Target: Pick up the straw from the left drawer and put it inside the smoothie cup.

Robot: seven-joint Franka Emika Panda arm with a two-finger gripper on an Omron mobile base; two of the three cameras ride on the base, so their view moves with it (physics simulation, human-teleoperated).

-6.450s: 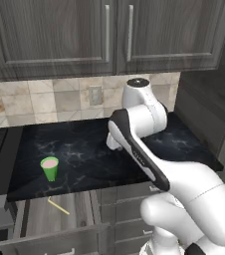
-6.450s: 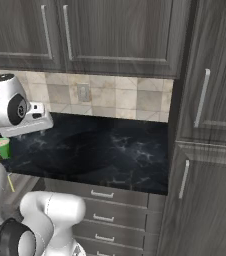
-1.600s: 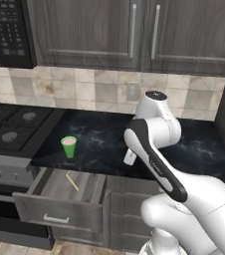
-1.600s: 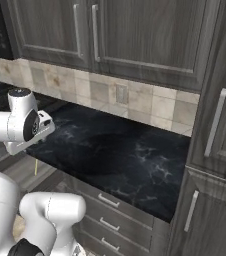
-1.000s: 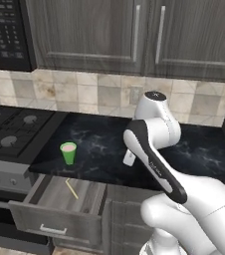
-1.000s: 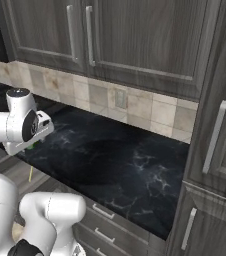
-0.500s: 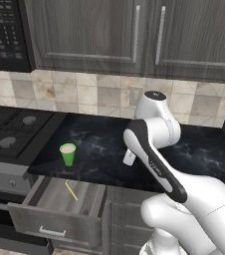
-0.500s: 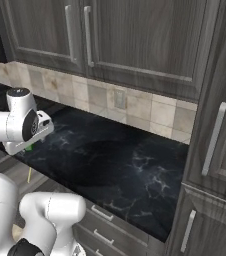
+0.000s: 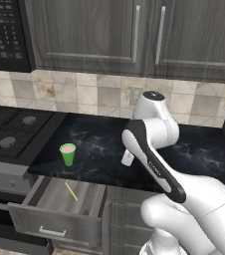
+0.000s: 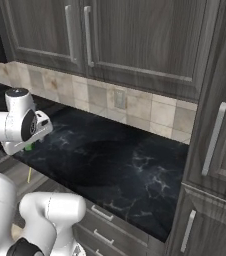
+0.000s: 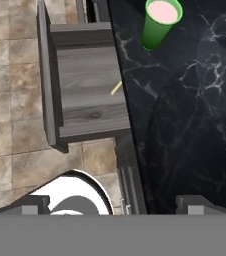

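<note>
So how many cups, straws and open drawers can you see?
Bright-green cup with pink drink: 1
Thin pale-yellow straw: 1
Open grey wood-grain drawer: 1
Total: 3

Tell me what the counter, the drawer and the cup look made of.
Counter: polished black marble, judging by its white veins. Drawer: grey wood, matte, with visible grain, though maybe laminate. Cup: likely plastic, being smooth, uniform bright green.
</note>
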